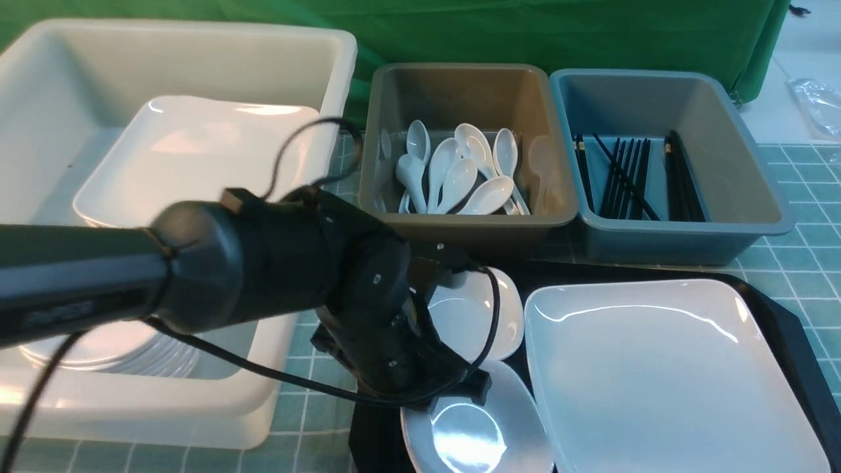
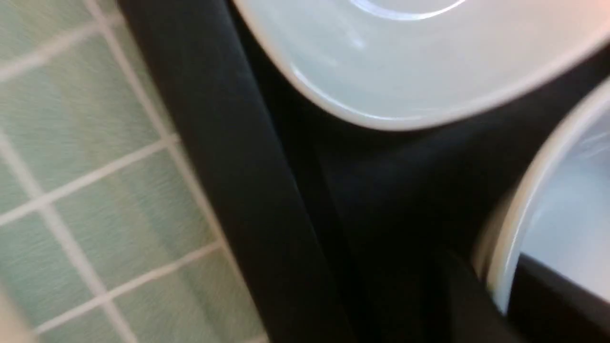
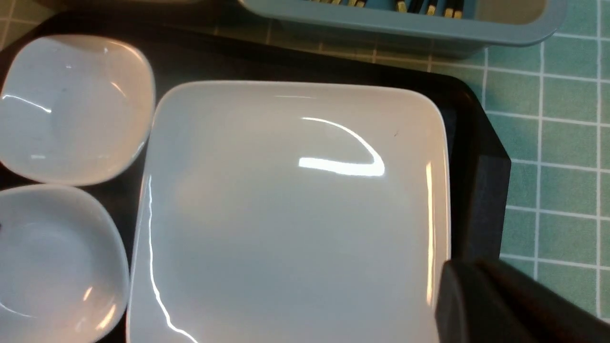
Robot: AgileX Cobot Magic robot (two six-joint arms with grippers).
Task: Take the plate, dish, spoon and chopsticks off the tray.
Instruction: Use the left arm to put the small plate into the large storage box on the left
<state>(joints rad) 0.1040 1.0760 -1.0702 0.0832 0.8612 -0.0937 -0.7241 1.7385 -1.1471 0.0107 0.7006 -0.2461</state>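
The black tray [image 1: 782, 328] holds the large white plate [image 1: 657, 374] on its right half and two small white dishes on its left. My left gripper [image 1: 460, 394] reaches down onto the near dish [image 1: 479, 433]. In the left wrist view the left gripper [image 2: 498, 286] is closing on that dish's rim [image 2: 505, 238], one finger outside and one inside; the far dish [image 2: 405, 62] lies apart. My right gripper [image 3: 464, 274] is shut and empty, hovering over the plate's [image 3: 286, 214] right edge and the tray rim [image 3: 481, 190]. No spoon or chopsticks show on the tray.
A big white tub [image 1: 315, 59] at the left holds a large plate and stacked dishes. Behind the tray stand a grey tub [image 1: 460, 230] with several white spoons and a blue tub [image 1: 755, 164] with black chopsticks. Green checked cloth covers the table.
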